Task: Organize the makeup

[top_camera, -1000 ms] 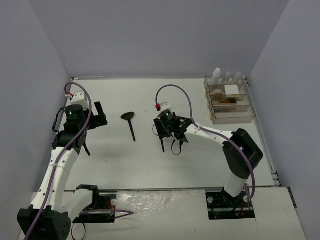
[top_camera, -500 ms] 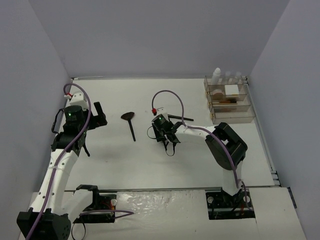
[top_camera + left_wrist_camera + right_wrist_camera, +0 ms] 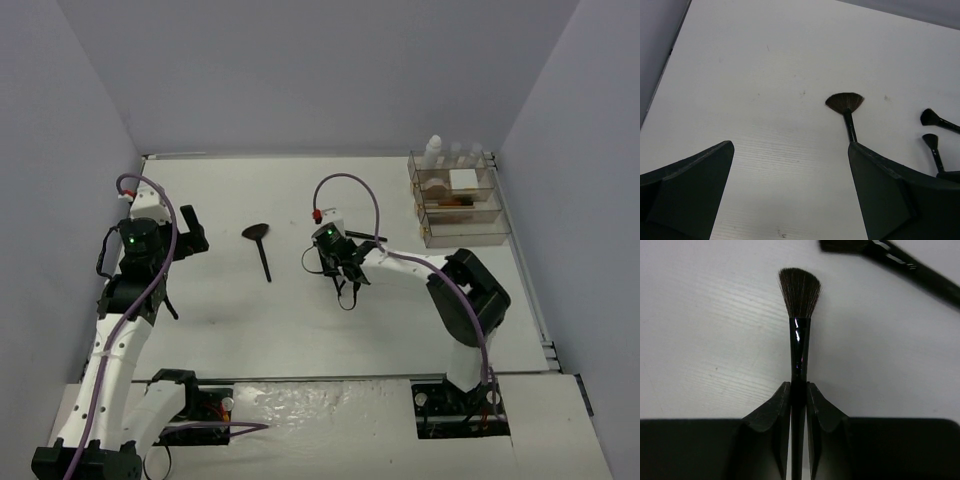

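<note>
My right gripper (image 3: 798,385) is shut on the handle of a black angled brush (image 3: 799,330), bristles pointing away over the white table; it is at mid-table in the top view (image 3: 345,275). A second black brush (image 3: 910,265) lies just beyond it, also seen from above (image 3: 366,237). A black fan brush (image 3: 262,246) lies flat between the arms and shows in the left wrist view (image 3: 845,106). My left gripper (image 3: 790,147) is open and empty, left of the fan brush (image 3: 191,234). Clear white-capped bottles (image 3: 434,151) stand in the organizer's back tier.
The clear tiered organizer (image 3: 455,205) stands at the back right near the wall, holding a white pad (image 3: 463,180) and brownish items. Grey walls close in the left, back and right. The table's left edge (image 3: 662,75) is near my left gripper.
</note>
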You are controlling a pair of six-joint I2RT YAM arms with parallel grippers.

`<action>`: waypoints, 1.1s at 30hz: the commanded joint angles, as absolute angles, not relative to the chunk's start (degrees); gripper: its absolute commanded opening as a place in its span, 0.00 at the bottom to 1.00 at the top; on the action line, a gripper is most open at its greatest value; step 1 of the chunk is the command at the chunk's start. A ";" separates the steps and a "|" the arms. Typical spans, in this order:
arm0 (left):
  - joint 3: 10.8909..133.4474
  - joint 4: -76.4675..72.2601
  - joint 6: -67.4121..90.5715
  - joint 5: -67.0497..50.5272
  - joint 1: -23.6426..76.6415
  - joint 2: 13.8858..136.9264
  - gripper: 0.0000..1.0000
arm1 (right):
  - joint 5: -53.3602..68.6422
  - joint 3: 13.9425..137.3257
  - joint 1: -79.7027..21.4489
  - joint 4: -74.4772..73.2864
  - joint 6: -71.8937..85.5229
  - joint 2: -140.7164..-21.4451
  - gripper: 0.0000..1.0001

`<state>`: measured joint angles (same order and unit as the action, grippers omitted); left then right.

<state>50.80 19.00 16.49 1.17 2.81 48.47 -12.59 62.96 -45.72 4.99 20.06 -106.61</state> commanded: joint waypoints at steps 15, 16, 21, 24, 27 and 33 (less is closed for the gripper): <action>51.94 15.66 15.38 4.50 2.37 46.93 0.97 | -8.53 51.37 4.56 10.79 44.06 -79.01 0.00; 51.90 15.64 15.43 4.39 2.37 46.89 0.97 | -8.39 51.14 6.58 11.87 46.76 -80.09 0.00; 51.77 15.52 15.47 4.16 2.37 46.76 0.97 | -9.86 52.90 10.23 15.43 53.66 -86.39 0.00; 51.79 15.47 15.45 4.11 2.37 46.76 0.97 | -10.91 54.85 10.28 16.29 57.00 -90.06 0.00; 51.86 15.47 15.38 3.96 2.37 46.76 0.97 | -11.51 57.10 10.28 16.96 59.74 -93.74 0.00; 51.77 15.32 15.45 3.36 2.40 46.91 0.97 | -11.32 57.04 10.28 19.79 63.19 -96.15 0.11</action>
